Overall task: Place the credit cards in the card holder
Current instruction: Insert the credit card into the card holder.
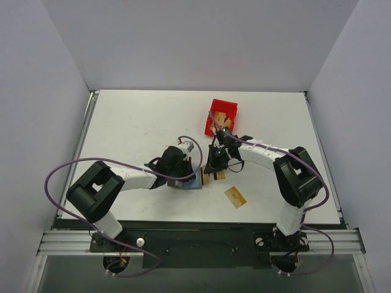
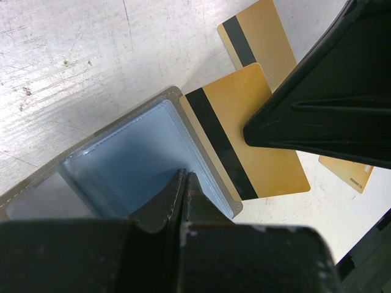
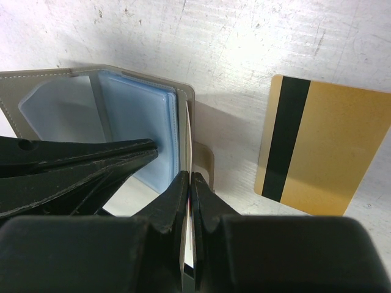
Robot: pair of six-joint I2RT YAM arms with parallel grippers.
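Observation:
The grey card holder [image 1: 197,182] lies open, its bluish sleeves up [image 2: 116,174]. My left gripper [image 1: 183,178] is shut on a blue sleeve of it [image 2: 184,177]. My right gripper [image 1: 214,167] is shut on a gold credit card, seen edge-on between its jaws [image 3: 190,201]. In the left wrist view that card [image 2: 269,165] has its black-striped end against the holder's right edge. A second card [image 2: 259,33] lies flat just beyond it, also in the right wrist view [image 3: 324,149]. A third card [image 1: 236,196] lies apart to the front right.
A small red plastic bin [image 1: 221,115] stands behind the right gripper, with something tan inside. The two arms nearly meet over the holder near the table's front middle. My left fingers [image 3: 79,165] show in the right wrist view beside the sleeves.

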